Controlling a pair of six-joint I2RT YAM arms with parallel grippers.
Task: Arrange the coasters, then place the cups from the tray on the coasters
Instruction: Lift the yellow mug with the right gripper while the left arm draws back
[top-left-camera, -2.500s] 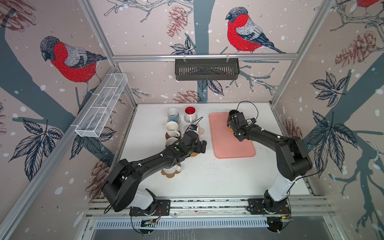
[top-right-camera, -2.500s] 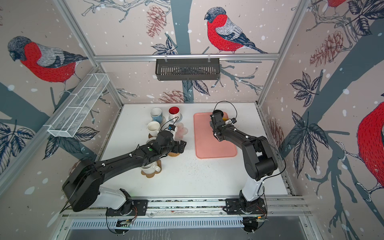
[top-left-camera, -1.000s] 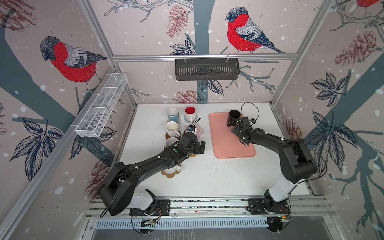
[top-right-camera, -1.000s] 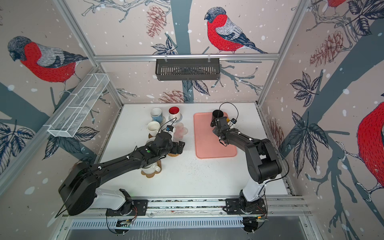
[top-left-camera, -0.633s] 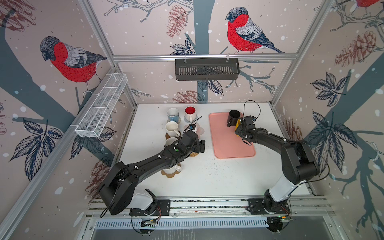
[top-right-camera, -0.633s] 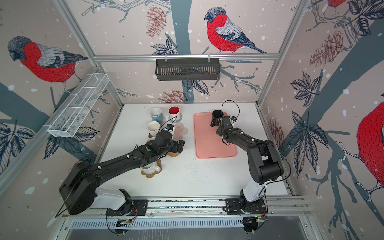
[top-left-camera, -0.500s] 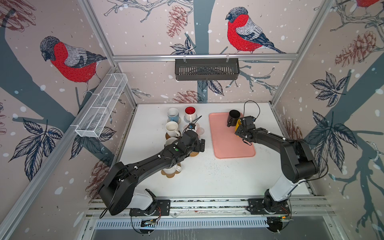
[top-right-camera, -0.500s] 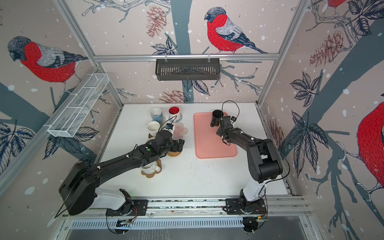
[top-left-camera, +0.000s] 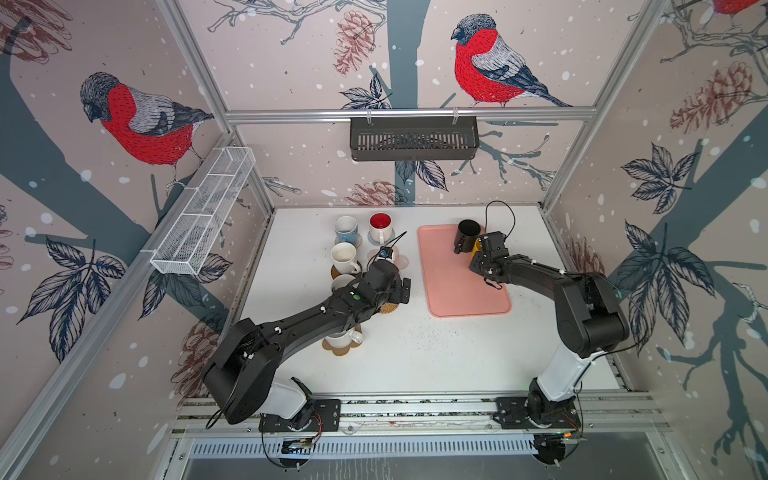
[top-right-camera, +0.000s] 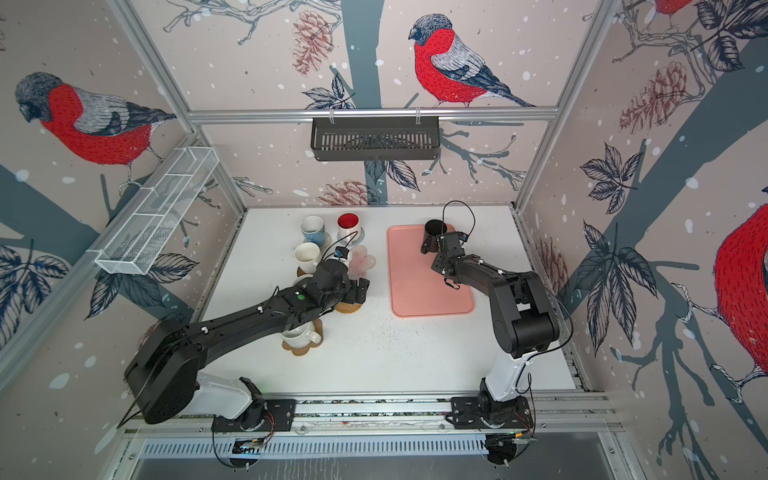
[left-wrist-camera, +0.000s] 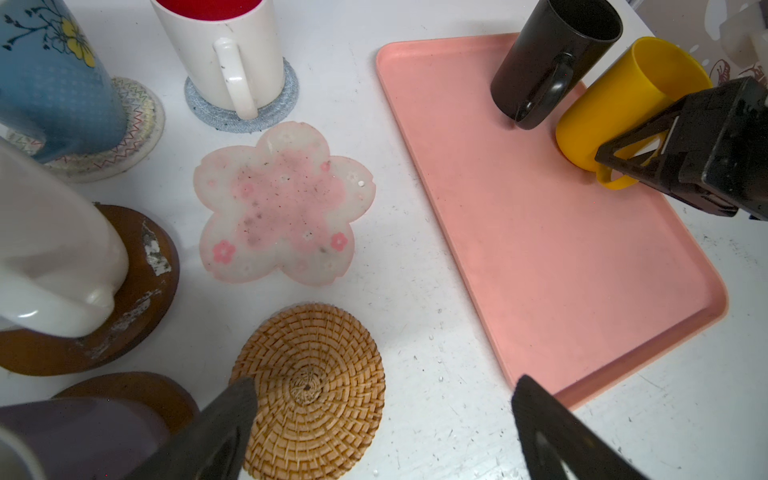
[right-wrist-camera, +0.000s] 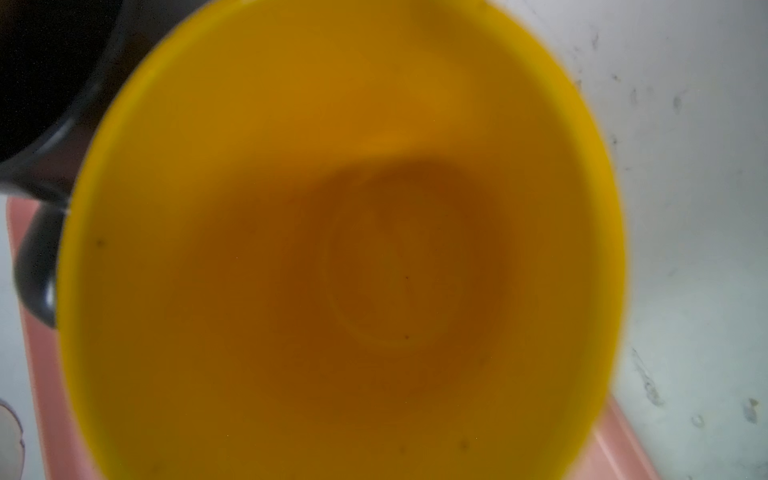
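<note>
Yellow cup (left-wrist-camera: 623, 91) sits at the right gripper (left-wrist-camera: 619, 172), arm extended over tray (left-wrist-camera: 561, 270).

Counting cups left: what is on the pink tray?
A black cup and a yellow cup, at the tray's far end; the rest looks bare. The right gripper hides a patch by the yellow one.

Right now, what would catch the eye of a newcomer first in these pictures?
The yellow cup fills the right wrist view; it stands on the pink tray beside the black cup, the right gripper at its handle. Left of the tray, the pink flower coaster and the wicker coaster lie bare.
</note>
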